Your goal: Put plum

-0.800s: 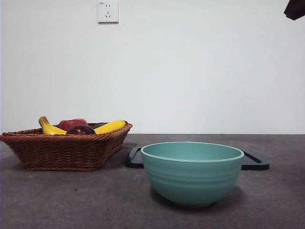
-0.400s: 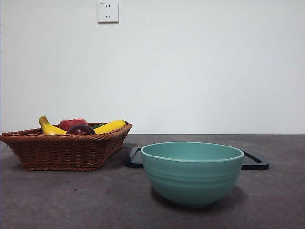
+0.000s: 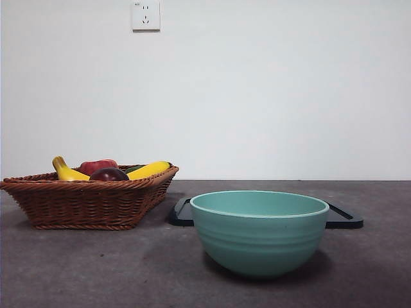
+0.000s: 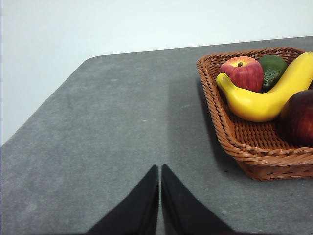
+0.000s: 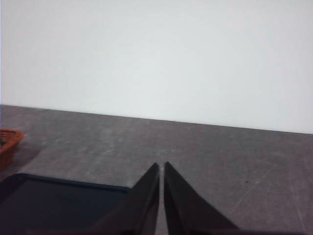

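I'm seeing the plum (image 3: 108, 174) sitting in the basket (image 3: 83, 204) with the other fruit, untouched. Both my left hand (image 4: 160, 172) and right hand (image 5: 162, 169) are waiting clenched, empty, above the counter (image 3: 128, 269).

Glossy maroon plum (image 3: 108, 174) inside wicker basket (image 3: 83, 204)

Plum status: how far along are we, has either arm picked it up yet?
Nothing is done yet. The plum lies in the wicker basket beside the bananas and the red apple. The left gripper is shut and empty over bare table near the basket; the right gripper is shut and empty near the black tray. Reaching, grasping and placing the plum all remain.
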{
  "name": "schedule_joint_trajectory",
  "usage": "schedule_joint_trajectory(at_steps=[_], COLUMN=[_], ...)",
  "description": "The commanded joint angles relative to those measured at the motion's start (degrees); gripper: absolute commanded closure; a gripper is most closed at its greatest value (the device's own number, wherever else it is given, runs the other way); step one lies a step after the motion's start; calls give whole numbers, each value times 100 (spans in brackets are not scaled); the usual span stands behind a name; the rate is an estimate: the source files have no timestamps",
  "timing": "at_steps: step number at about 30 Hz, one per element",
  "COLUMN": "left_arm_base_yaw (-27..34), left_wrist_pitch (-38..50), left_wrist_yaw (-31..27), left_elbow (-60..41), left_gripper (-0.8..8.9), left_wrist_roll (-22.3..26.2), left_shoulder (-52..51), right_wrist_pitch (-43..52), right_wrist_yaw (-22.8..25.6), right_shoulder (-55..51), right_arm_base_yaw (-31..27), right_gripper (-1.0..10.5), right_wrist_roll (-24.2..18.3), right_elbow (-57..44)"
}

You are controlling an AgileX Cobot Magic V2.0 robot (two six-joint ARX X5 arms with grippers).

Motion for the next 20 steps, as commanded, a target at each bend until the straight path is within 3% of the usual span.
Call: schedule_joint_trajectory(at_steps=[1,13,20], left_arm_base_yaw=[17,17,17], left_wrist_pitch=[-39,-39,-39], left_wrist_yaw=[-15,-15,-15], left_elbow=[-120,-120,-120], left_gripper=[807,807,807], left_wrist_roll=[-15,-15,-15], left_shoulder=[-13,-11,-11], right_wrist_pitch=[273,286,-127], right_wrist_yaw=[164,848,892], right_shoulder=[-398,-1283,-1303], right_arm_base_yaw=[-4,-4,-15], right_gripper=[941,941,941], right_wrist_roll=[-37,205,247], right_elbow=[-518,-1576,-1593])
